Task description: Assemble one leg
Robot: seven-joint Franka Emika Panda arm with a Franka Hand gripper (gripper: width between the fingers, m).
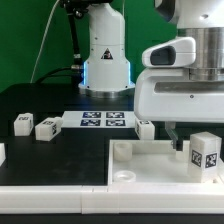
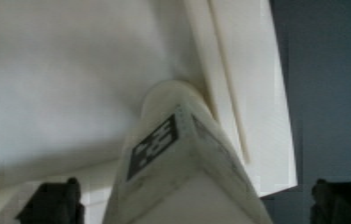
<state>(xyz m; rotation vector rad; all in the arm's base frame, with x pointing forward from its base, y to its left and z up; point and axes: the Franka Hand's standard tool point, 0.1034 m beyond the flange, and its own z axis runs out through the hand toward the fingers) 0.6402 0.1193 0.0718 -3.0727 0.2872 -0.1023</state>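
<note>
A leg (image 1: 205,152), a small white block with a black-and-white tag, stands on the large white tray-like piece (image 1: 150,170) near the exterior view's right edge. My gripper (image 1: 190,140) hangs low right at it, with one dark finger (image 1: 176,143) showing just to its left. In the wrist view the leg (image 2: 168,150) rises between my two dark fingertips (image 2: 51,202), which stand wide apart and clear of it. The gripper (image 2: 195,206) is open. The tray piece (image 2: 83,70) fills the background there.
Two more legs (image 1: 22,122) (image 1: 47,126) lie on the black table at the exterior view's left. A third (image 1: 146,128) sits beside the marker board (image 1: 103,121). The robot's white base (image 1: 105,55) stands at the back.
</note>
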